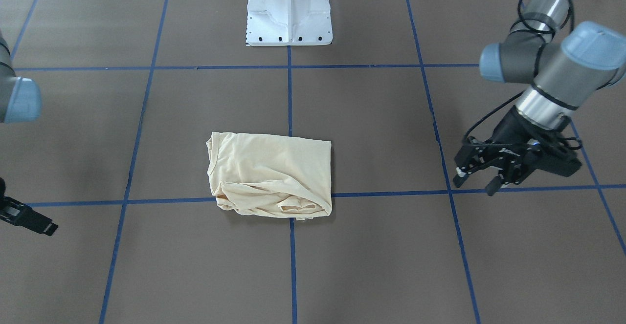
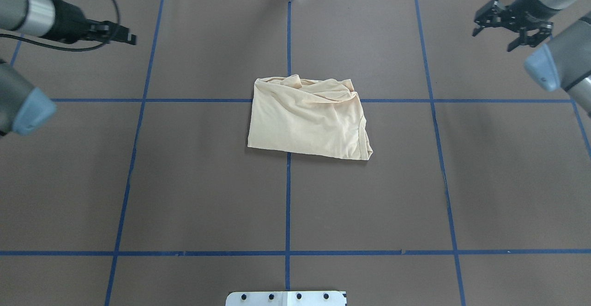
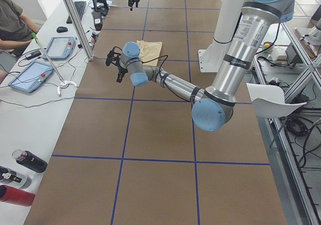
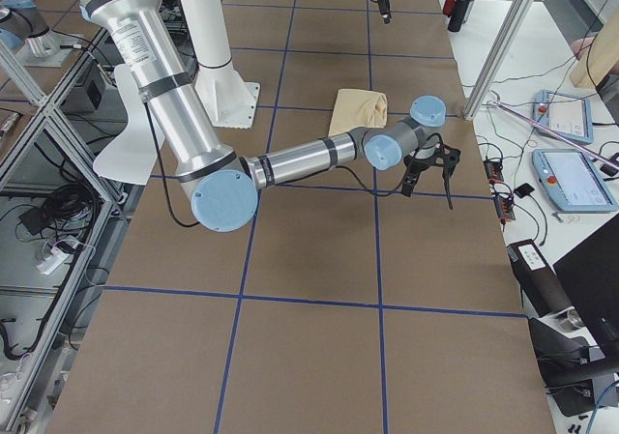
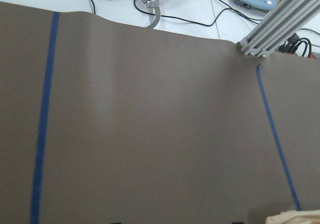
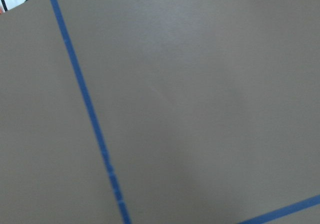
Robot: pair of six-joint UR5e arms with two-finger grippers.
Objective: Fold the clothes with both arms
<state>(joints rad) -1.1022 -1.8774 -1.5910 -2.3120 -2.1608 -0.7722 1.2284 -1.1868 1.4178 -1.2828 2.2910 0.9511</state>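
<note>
in the overhead view the white pedestal base (image 2: 286, 298) sits nearest, at 6 o'clock on the brown table (image 2: 184, 181) with its grid of blue tape lines (image 2: 287, 204). beyond it, near the table's middle, lies the shirt (image 2: 307, 119) — folded into a rumpled pale rectangle that covers a crossing of two tape lines, its bunched folds along the far edge and a curved seam down the 3 o'clock side. farther out, well apart from the cloth, the left gripper (image 1: 474, 185) hangs over the table at 10 o'clock from the shirt, fingers spread and holding nothing. the right gripper (image 2: 493, 39) hangs at 2 o'clock, fingers likewise apart — empty.
</note>
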